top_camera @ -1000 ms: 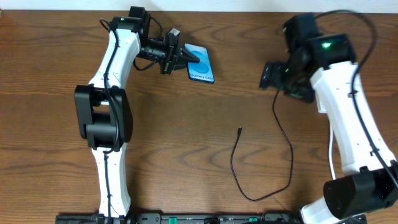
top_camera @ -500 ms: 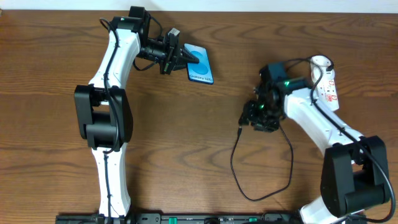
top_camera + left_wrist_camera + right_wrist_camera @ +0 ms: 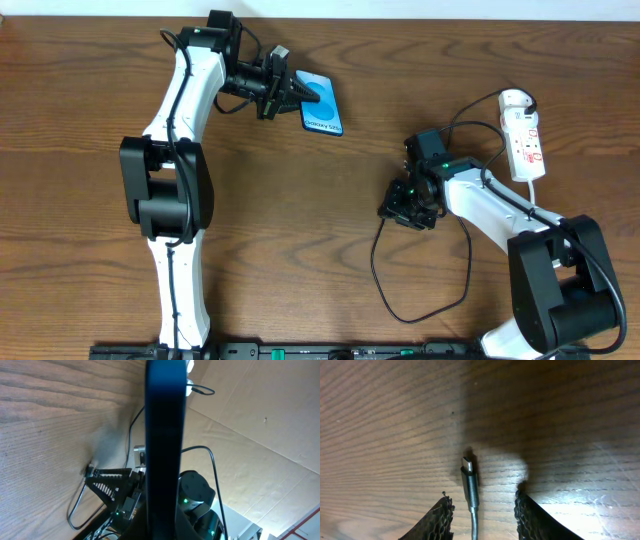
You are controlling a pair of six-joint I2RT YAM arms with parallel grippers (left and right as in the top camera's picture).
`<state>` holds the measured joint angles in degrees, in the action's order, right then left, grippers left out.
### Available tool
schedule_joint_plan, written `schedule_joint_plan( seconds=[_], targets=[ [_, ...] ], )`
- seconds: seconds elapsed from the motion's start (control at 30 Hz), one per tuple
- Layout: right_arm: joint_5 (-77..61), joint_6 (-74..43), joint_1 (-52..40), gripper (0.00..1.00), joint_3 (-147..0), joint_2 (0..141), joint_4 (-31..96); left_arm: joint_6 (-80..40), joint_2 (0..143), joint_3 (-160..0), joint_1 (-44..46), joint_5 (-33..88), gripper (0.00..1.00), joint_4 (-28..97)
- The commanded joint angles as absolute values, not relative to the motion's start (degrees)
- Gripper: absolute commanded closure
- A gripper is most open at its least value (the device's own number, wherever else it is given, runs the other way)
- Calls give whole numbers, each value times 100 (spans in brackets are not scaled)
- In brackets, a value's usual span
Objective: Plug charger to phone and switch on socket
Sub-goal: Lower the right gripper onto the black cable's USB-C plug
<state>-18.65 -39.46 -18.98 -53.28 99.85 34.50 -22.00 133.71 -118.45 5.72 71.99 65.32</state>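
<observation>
The phone, with its blue screen, is held up above the back centre of the table. My left gripper is shut on its left end. In the left wrist view the phone is a dark edge-on bar between the jaws. The charger is a thin black cable looping on the table. Its plug tip lies flat between the fingers of my open right gripper, untouched. My right gripper is low over the tip. The socket, a white power strip, lies at the right back.
The rounded white adapter sits at the strip's far end, with black cable running from it. The strip's white cord runs toward the front beside my right arm. The cable loop reaches the front centre of the table.
My right arm has swung from the back right down and left to the charger's plug tip, uncovering the power strip. The left arm and the phone have not moved.
</observation>
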Motion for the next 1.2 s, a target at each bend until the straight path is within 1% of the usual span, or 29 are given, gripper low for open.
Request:
schedule_joint_plan(
  seconds=[0.0, 0.1, 0.17, 0.23, 0.4, 1.17],
  targets=[
    [-1752, -4180, -1962, 62, -5113, 10014, 3365, -2060, 13146, -11841, 543, 7387, 92, 6525],
    [-1752, -4215, -1964, 64, -5092, 10014, 3352, -2060, 13146, -11841, 541, 7387, 93, 6525],
    [-1752, -4287, -1988, 68, -5083, 10016, 3358, -2060, 13148, -11841, 541, 7387, 93, 6525],
    [-1697, -4331, -2117, 69, -5061, 10020, 3310, -2060, 13146, -11841, 543, 7387, 93, 6525],
    [-1382, -4569, -2364, 69, -5050, 10047, 3247, -2060, 13148, -11841, 543, 7387, 93, 6528],
    [-1146, -4630, -2222, 68, -5050, 10047, 3256, -2060, 13146, -11841, 541, 7387, 93, 6528]
  ],
)
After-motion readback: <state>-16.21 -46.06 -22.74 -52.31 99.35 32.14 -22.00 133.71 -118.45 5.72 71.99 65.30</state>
